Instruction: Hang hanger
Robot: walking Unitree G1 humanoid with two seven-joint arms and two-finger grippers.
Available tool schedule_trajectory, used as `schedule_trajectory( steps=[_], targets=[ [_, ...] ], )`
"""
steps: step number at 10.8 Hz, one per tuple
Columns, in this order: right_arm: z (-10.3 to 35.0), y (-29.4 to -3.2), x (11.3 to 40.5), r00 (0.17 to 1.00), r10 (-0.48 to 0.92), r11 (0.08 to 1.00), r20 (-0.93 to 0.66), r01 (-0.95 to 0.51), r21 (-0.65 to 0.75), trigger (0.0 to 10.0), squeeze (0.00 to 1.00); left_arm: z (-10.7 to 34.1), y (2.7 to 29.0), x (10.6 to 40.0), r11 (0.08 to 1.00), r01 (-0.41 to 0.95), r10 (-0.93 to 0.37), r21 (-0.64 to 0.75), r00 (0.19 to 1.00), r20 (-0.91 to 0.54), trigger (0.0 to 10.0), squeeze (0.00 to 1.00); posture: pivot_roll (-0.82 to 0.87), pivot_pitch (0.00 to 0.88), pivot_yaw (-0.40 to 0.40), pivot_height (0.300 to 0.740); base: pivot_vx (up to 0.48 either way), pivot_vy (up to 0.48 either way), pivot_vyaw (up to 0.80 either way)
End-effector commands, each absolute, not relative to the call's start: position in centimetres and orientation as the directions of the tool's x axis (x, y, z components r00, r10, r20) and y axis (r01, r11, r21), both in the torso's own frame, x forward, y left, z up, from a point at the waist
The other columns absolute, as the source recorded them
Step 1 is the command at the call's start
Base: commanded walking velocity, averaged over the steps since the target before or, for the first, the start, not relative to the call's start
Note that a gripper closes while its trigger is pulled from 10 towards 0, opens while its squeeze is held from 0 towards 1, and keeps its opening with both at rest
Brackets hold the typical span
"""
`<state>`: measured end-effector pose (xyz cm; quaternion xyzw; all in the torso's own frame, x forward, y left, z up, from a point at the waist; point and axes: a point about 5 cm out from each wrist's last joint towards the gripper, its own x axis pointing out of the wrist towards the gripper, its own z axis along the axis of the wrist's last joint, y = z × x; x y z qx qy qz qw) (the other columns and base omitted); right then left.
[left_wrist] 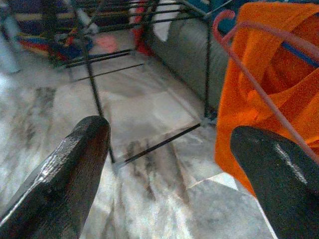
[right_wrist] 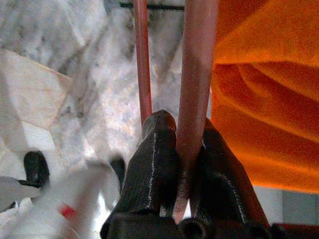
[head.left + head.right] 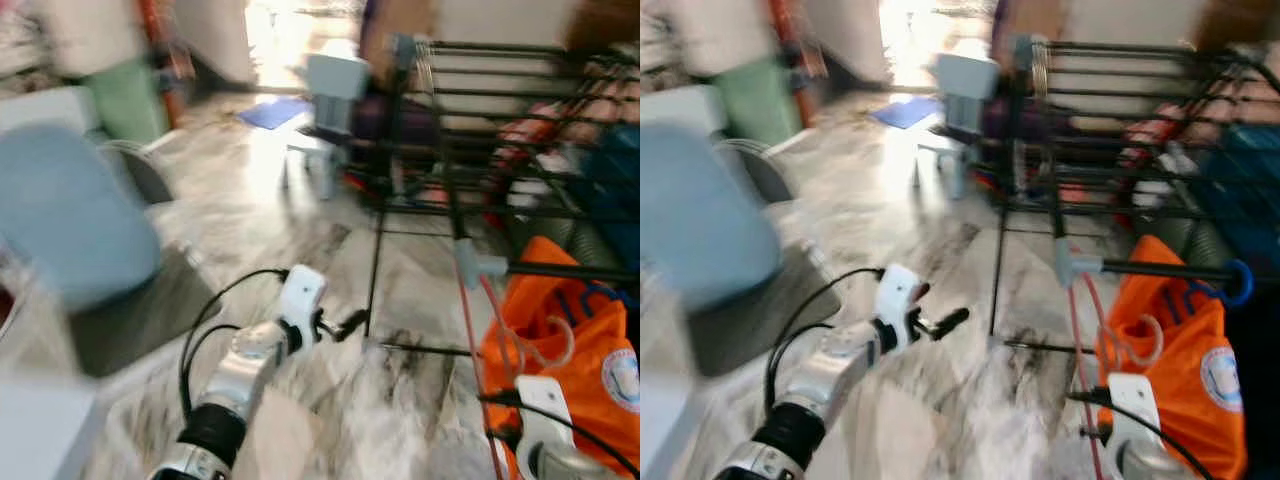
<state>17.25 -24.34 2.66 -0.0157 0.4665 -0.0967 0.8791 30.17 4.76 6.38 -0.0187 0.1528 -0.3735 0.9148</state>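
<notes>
Beside the black drying rack [image 3: 500, 150], the right gripper [image 2: 182, 164] is clamping its fingers together on a pink hanger [image 2: 197, 74], which is in front of an orange garment [image 3: 570, 340] just below the rack's front rail. A round badge on the garment is blurring beyond reading. Toward the marble floor [image 3: 400, 400] left of the rack, the left gripper [image 1: 174, 149] is holding its fingers [image 1: 75, 164] wide apart, grasping nothing.
</notes>
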Motion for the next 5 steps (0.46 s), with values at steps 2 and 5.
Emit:
schedule_trajectory(
  steps=[2, 5],
  targets=[
    [3.09, -25.36, 17.24, 0.548, -0.217, 0.975, -0.808, 0.171, -0.145, 10.0, 0.0, 6.82, 3.7, 30.1, 0.699, 0.702, -0.71, -0.138, 0.657, -0.255, 10.0, 0.0, -0.09, 0.0, -0.028, 0.74, 0.371, 0.0, 0.0],
    [3.13, -26.17, 17.27, 0.547, -0.264, 0.956, -0.795, 0.257, -0.141, 10.0, 0.0, 6.75, 3.75, 30.01, 0.696, 0.705, -0.711, -0.134, 0.652, -0.261, 10.0, 0.0, -0.08, 0.0, -0.027, 0.74, 0.2, 0.0, 0.0]
  ],
)
